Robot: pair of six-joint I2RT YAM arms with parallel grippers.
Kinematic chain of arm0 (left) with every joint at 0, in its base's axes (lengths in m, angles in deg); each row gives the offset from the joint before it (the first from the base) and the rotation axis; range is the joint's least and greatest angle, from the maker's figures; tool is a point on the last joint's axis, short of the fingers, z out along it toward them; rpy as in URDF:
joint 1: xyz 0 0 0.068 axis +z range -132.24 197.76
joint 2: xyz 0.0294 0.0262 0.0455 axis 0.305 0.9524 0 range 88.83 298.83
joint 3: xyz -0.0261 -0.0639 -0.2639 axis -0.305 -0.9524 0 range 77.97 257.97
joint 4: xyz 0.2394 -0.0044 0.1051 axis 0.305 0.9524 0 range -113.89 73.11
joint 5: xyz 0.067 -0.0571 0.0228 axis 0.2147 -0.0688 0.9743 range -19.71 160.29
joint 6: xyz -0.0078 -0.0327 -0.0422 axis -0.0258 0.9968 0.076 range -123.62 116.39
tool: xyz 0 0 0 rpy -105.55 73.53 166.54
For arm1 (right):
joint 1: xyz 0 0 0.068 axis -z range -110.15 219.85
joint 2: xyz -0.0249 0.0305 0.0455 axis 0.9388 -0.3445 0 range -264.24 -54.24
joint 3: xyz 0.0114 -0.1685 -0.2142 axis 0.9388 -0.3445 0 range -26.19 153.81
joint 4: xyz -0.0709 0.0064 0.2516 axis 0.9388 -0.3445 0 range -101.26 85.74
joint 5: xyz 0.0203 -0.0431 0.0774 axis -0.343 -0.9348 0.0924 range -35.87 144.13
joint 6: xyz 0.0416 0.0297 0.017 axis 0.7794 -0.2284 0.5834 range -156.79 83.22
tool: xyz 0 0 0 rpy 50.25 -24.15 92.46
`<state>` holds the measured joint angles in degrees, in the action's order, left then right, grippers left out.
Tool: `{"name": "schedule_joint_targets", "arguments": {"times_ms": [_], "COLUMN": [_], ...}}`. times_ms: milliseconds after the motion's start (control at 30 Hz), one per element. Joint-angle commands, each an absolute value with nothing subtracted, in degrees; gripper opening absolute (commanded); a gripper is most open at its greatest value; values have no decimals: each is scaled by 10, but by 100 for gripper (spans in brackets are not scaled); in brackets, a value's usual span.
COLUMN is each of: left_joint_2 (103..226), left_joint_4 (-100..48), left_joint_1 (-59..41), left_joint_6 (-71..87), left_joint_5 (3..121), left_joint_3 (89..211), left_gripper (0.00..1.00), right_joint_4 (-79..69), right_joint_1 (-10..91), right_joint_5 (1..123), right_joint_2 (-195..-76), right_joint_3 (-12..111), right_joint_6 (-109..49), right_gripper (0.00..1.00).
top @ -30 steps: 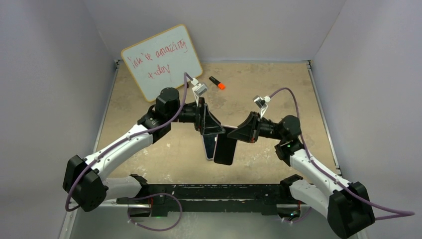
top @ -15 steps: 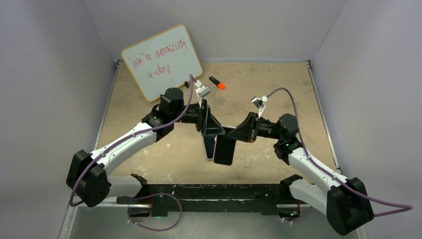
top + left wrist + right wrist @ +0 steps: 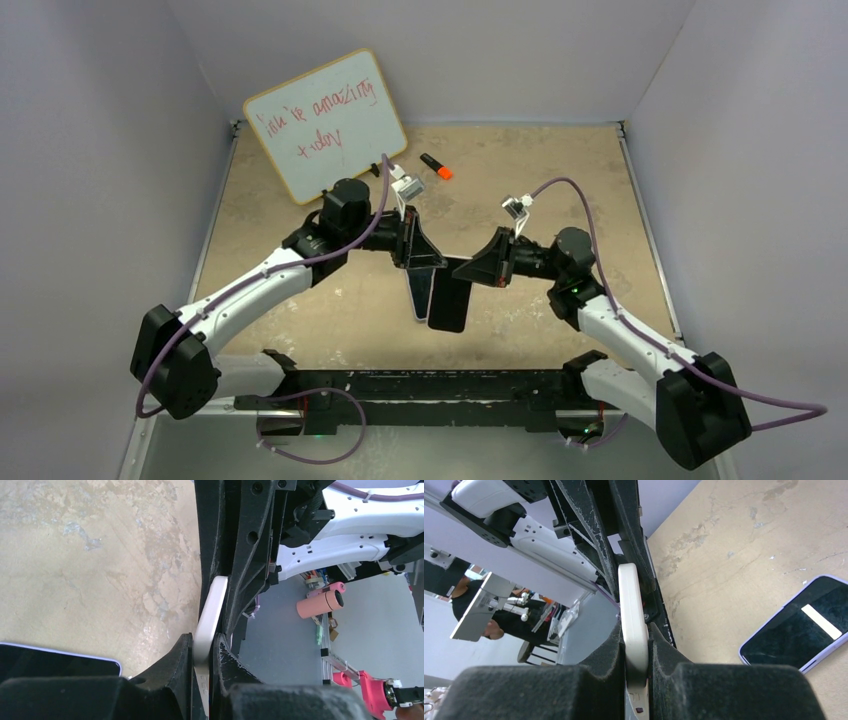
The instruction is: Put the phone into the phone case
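A white phone case [image 3: 629, 595] is held flat above the table, with a gripper on each end. My right gripper [image 3: 634, 630] is shut on its one end. My left gripper [image 3: 202, 642] is shut on the other end, where the case [image 3: 212, 605] shows as a thin pale strip between the black fingers. From above, the case [image 3: 420, 295] hangs between the left gripper [image 3: 425, 265] and the right gripper [image 3: 468, 270]. The phone [image 3: 451, 305], dark screen up with a lavender rim, lies flat on the table beside it and also shows as the phone [image 3: 796, 630] and the phone [image 3: 50, 660].
A whiteboard [image 3: 325, 125] with red writing leans at the back left. A black marker with an orange cap [image 3: 436, 166] lies behind the arms. Grey walls close the table [image 3: 560, 180] on three sides.
The left gripper has closed onto the case's end; a second ago its fingers stood apart. Both arms have shifted slightly towards the left. The phone has not moved.
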<state>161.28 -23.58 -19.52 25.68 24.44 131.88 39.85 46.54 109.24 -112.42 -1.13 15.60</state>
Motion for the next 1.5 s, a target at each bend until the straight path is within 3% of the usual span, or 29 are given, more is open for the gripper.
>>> {"name": "schedule_joint_targets", "arguments": {"times_ms": [0,133,267,333,400,700,967,1200,1333,1467], "left_joint_2": [1600,1598,1559,1540,1520,1444,1451,1519,1554,1599], "left_joint_4": [-189,-182,-123,-83,-52,-33,-35,-118,-162,-323], "left_joint_1": [-191,-191,-191,-191,-191,-191,-191,-184,-137,-81], "left_joint_6": [210,223,190,169,151,105,126,260,306,396], "left_joint_5": [315,321,403,455,502,696,699,562,508,365], "left_joint_3": [1341,1344,1354,1363,1366,1314,1297,1291,1296,1264], "left_gripper": [0,30,54,74,83,93,96,100,92,86], "right_joint_4": [380,363,287,220,154,-105,-193,-96,3,101], "right_joint_1": [467,467,467,468,468,534,588,586,583,563], "right_joint_5": [1063,1047,1016,979,958,935,958,1080,1132,1175], "right_joint_2": [-1126,-1132,-1146,-1167,-1197,-1423,-1616,-1575,-1514,-1471], "right_joint_3": [3,0,20,52,95,347,522,508,453,415], "right_joint_6": [152,144,97,75,36,-138,-194,-127,-51,30], "right_gripper": [0,0,0,0,0,0,0,0,0,0]}}
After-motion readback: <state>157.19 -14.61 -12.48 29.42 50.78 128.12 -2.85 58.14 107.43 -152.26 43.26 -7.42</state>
